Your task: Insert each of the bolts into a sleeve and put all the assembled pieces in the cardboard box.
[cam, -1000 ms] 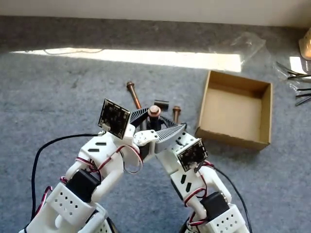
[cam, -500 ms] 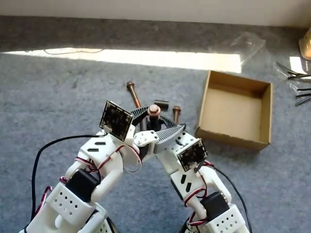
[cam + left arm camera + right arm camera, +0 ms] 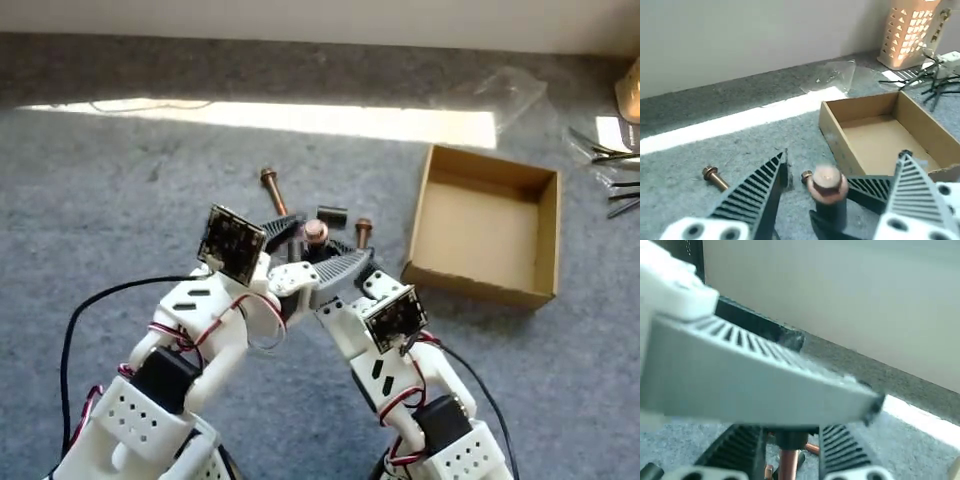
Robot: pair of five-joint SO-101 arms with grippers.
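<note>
An upright copper-headed bolt (image 3: 316,232) stands in a black sleeve (image 3: 833,212) between the two arms. My right gripper (image 3: 789,442) is shut on this bolt-and-sleeve; the bolt's shaft (image 3: 788,462) hangs below between its fingers. My left gripper (image 3: 841,160) is open, its two ribbed fingers wide apart on either side of the bolt head (image 3: 826,181). A loose bolt (image 3: 272,192) and a second one (image 3: 363,232) lie on the carpet, with a loose black sleeve (image 3: 332,214) between them. The cardboard box (image 3: 545,235) sits to the right, with nothing inside.
The grey carpet runs to a wall at the back, crossed by a sunlit strip (image 3: 300,118). A clear plastic bag (image 3: 500,90) lies behind the box. Black cables (image 3: 610,170) and a lattice lamp (image 3: 910,27) are at the far right.
Both grippers and the held bolt have stayed at the same height. The left arm has shifted a little to the left.
</note>
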